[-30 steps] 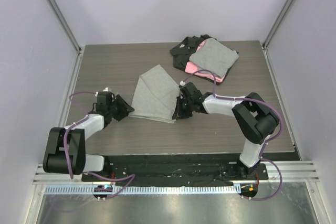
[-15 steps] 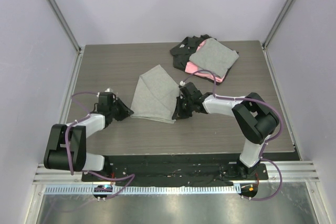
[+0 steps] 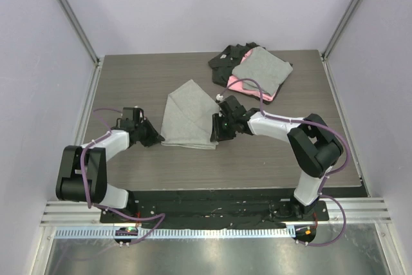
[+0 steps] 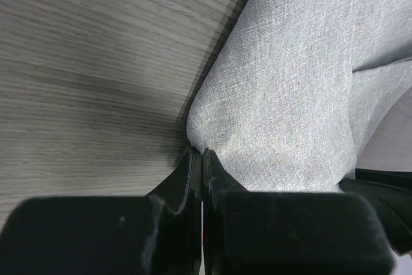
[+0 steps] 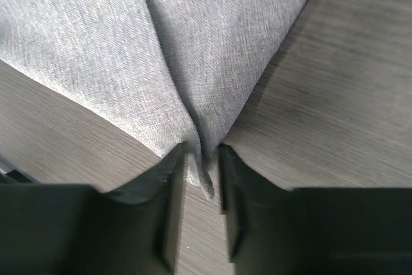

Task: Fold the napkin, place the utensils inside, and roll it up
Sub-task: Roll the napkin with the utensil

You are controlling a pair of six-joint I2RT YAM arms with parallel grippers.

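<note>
1. The napkin [image 3: 187, 115] is found lying a bit left of the middle of the table [image 3: 270, 159]. It's already doubled over into a rough triangle-ish shape, with a fold ridge running through it.
2. Well apart from it, toward the far right corner, a stack of cloths [image 3: 254, 72] (grey on pink and black) is parked.
3. No utensils can be spotted in any view, so tbh the placing step is judged not yet started.
4. The left gripper [image 4: 201, 159] is seen with its fingers pressed flat together right on the napkin's near-left corner. Only the very tip of the cloth seems to be caught.
5. The right gripper [image 5: 203, 181] is placed at the near-right corner with its fingers spread a little. The corner's thin edge is left sitting loose in the gap, not squeezed.
6. First thing that could go wrong: with so little cloth nipped on the left, the corner could be pulled free as soon as it's lifted or dragged, and the fold would be left lopsided.
7. With the right side loose, the whole napkin could get dragged or twisted across the table by a one-sided pull instead of being folded, since the soft cloth isn't pinned anywhere else.
8. If the right fingers get closed from where they are, the corner might be missed, or the two layers grabbed unevenly and the crease bunched up.
</note>
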